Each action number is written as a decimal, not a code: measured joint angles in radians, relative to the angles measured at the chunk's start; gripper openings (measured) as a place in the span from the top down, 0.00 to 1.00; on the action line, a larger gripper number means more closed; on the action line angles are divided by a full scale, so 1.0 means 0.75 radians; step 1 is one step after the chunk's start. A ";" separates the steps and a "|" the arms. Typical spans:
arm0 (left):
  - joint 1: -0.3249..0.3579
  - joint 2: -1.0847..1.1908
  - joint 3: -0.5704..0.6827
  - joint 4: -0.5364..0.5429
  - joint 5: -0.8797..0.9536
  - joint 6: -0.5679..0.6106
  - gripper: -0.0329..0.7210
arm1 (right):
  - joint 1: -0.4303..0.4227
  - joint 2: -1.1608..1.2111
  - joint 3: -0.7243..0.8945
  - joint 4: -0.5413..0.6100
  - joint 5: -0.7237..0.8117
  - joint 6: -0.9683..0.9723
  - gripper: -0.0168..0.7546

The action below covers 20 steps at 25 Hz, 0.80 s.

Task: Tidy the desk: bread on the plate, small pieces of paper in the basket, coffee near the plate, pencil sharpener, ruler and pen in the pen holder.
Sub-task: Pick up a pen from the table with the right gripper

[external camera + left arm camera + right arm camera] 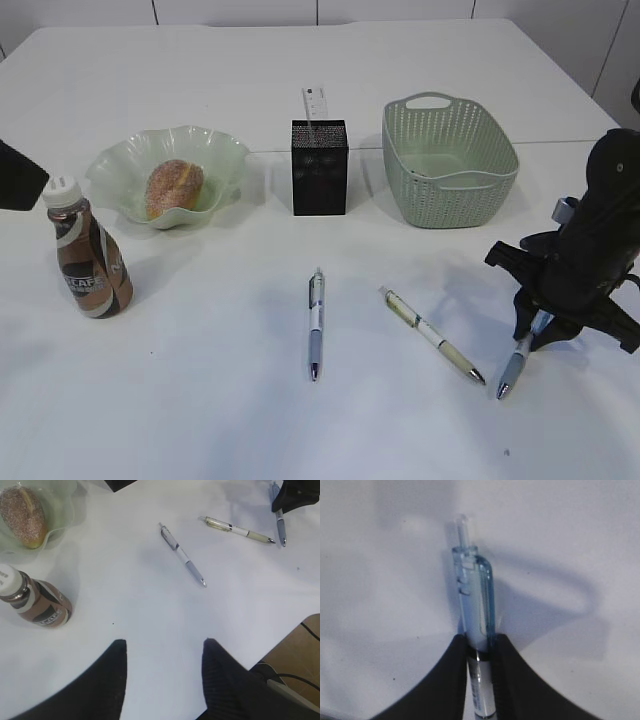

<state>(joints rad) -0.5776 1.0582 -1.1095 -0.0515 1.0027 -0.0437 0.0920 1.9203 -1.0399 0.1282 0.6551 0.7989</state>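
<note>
Blue pen [474,630]: we see the right gripper [480,652] clamped on its barrel; the left gripper [165,650], at nine o'clock, gapes half-open, empty.

A brown floor patch [300,650] shows past the counter's edge in the left wrist view, with a black cable [285,677] lying across it.
</note>
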 joint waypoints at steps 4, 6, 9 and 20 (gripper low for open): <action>0.000 0.000 0.000 0.000 0.000 0.000 0.51 | 0.000 0.000 0.000 -0.011 0.000 0.000 0.80; 0.000 0.000 0.000 0.000 0.000 0.000 0.51 | 0.000 0.000 0.000 -0.016 0.000 0.000 0.81; 0.000 0.000 0.000 0.000 0.000 0.000 0.51 | 0.000 0.000 0.000 -0.021 0.000 0.000 0.83; 0.000 0.000 0.000 0.000 0.000 0.000 0.51 | 0.000 0.000 -0.008 -0.055 0.039 0.000 0.83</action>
<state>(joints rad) -0.5776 1.0582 -1.1095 -0.0515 1.0027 -0.0437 0.0920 1.9203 -1.0460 0.0872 0.6845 0.7989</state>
